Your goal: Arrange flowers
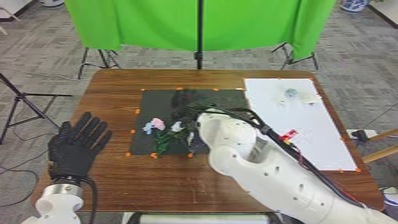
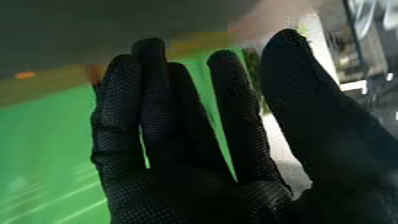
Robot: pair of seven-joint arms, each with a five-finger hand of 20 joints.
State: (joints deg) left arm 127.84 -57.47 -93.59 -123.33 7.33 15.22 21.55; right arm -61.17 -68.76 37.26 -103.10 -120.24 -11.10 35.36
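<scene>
Over the upper part of the dark mat [image 1: 147, 107], my right hand [image 1: 197, 101] blends into the black behind its white wrist. Seen from the right wrist, the right hand [image 2: 178, 150] has straight fingers, with the thumb apart from them and nothing held. A pink flower [image 1: 157, 123] and a pale bluish flower [image 1: 176, 126] lie on the mat's left half, their green stems [image 1: 163, 142] pointing toward the near edge. At the table's left side my left hand [image 1: 75, 150] is open, fingers straight. A small pale, see-through object [image 1: 291, 93] stands on the white sheet.
The white sheet [image 1: 311, 145] covers the table's right side, and a small red item [image 1: 289, 135] is attached to the right forearm near its cables. A green cloth [image 1: 142, 25] hangs beyond the brown table [image 1: 111, 90]. A blurred pinkish shape [image 2: 277, 14] appears beyond the fingers.
</scene>
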